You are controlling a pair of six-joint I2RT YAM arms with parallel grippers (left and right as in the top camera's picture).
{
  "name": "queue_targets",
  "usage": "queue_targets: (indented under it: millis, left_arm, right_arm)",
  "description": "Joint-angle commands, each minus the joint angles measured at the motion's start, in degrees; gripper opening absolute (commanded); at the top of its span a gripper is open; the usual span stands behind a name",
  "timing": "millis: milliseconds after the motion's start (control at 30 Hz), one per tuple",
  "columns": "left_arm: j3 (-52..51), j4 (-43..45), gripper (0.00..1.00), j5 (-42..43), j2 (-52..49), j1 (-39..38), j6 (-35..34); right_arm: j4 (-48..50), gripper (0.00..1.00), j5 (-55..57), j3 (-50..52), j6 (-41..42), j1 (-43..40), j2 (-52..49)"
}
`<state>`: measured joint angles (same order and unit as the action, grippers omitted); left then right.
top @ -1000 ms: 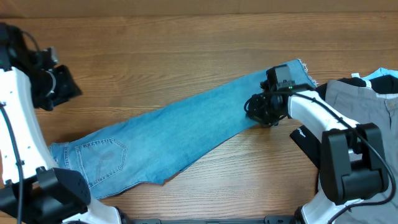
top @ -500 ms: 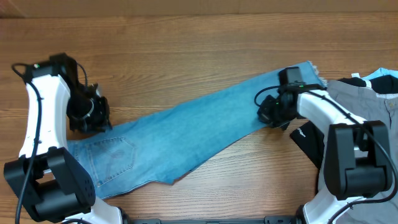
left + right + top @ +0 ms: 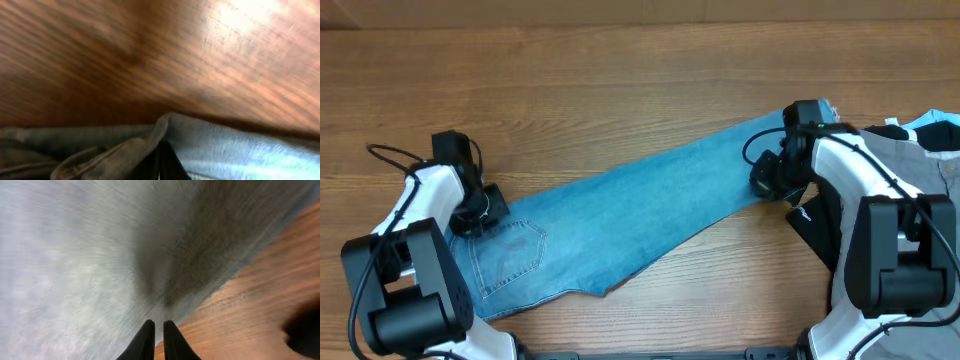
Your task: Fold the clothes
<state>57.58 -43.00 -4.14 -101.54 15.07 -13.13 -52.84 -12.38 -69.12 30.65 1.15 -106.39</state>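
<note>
Jeans (image 3: 620, 215), light-blue faded denim, lie flat on the wooden tabletop (image 3: 620, 80) in one long diagonal strip. The waist end sits at the near left, and the leg runs up to the far right. A stitched back pocket (image 3: 510, 255) faces up near the waist. The frayed hem (image 3: 823, 106) shows at the far right end, just beyond the right arm.

Left gripper (image 3: 480, 212): down at the far corner of the waist, on the edge of the denim. Left wrist view: the dark fingers (image 3: 170, 162) are pressed together with no gap, and a raised fold of the waist edge is bunched around them. Closed, pinching the jeans.

Right gripper (image 3: 772, 182): low over the near edge of the leg, close to the ankle end. Right wrist view: the two fingertips stand almost together with only a thin slit between them. They are set right at the cloth's border where denim meets wood, and a dark pucker in the fabric runs into them. Closed on a thin pinch of the jeans.

A grey garment (image 3: 895, 150) lies at the right edge of the tabletop, partly under the right arm. The view is too blurred for finer detail in either wrist camera.
</note>
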Motion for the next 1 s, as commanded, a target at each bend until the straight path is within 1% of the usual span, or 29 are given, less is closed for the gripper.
queue_targets:
  millis: [0, 67, 200, 300, 367, 467, 533, 600, 633, 700, 767, 800, 867, 933, 967]
  left_arm:
    - [-2.78, 5.92, 0.04, -4.39, -4.33, -0.09, -2.47]
    - [-2.23, 9.49, 0.04, -4.42, -6.64, -0.04, -2.49]
    - [1.03, 14.36, 0.04, -4.37, -10.05, 0.52, -2.58]
    - [6.62, 13.84, 0.04, -4.33, -11.63, 1.55, -2.56]
    - [11.37, 12.15, 0.04, -3.54, -11.72, 2.38, -2.54]
    - [20.72, 5.16, 0.06, 0.31, -11.72, 3.39, -0.39]
    - [27.34, -2.78, 0.08, 3.82, -11.69, 3.63, 2.91]
    - [34.16, -12.57, 0.17, 6.47, -11.69, 3.65, 5.25]
    - [36.85, -16.96, 0.21, 7.15, -11.63, 3.65, 5.70]
    - [41.83, -24.24, 0.23, 7.17, -11.41, 3.65, 5.68]
    - [45.29, -28.63, 0.25, 7.17, -10.78, 3.69, 5.66]
    - [48.33, -31.41, 0.29, 7.74, -9.62, 3.91, 5.62]
    - [50.69, -32.98, 0.33, 9.94, -7.93, 4.00, 5.66]
    - [52.59, -34.97, 0.39, 11.67, -5.77, 4.00, 5.90]
    - [53.27, -36.15, 0.40, 11.67, -4.72, 3.98, 5.90]
  right_arm:
    - [-1.81, 0.12, 0.68, -5.70, -1.29, -0.15, 5.73]
    - [-1.90, 0.14, -1.97, -6.69, -2.64, 0.20, 7.28]
    - [-2.38, 0.16, -6.19, -6.78, -2.64, 1.05, 8.74]
    - [-3.56, 0.16, -9.44, -6.64, -3.13, 2.23, 8.59]
    - [-3.98, 0.16, -11.67, -6.60, -5.07, 4.00, 8.59]
    - [-4.33, 0.21, -12.13, -6.58, -5.68, 7.80, 8.59]
    - [-4.20, 0.24, -12.11, -6.58, -5.64, 9.97, 8.59]
    - [-3.72, 0.28, -12.15, -6.58, -5.64, 11.58, 8.59]
    - [-3.67, 0.32, -12.15, -6.60, -5.66, 12.22, 8.59]
    - [-4.48, 0.39, -12.20, -6.58, -5.64, 13.31, 8.59]
    - [-6.19, 0.43, -12.20, -6.54, -5.62, 14.71, 8.59]
    - [-7.52, 0.45, -13.90, -5.97, -5.49, 16.65, 8.59]
    - [-7.91, 0.49, -17.09, -4.85, -4.48, 19.37, 8.59]
    - [-7.93, 0.50, -17.70, -3.37, 0.39, 22.86, 8.59]
    - [-7.65, 0.50, -17.70, -2.67, 2.60, 24.74, 8.55]
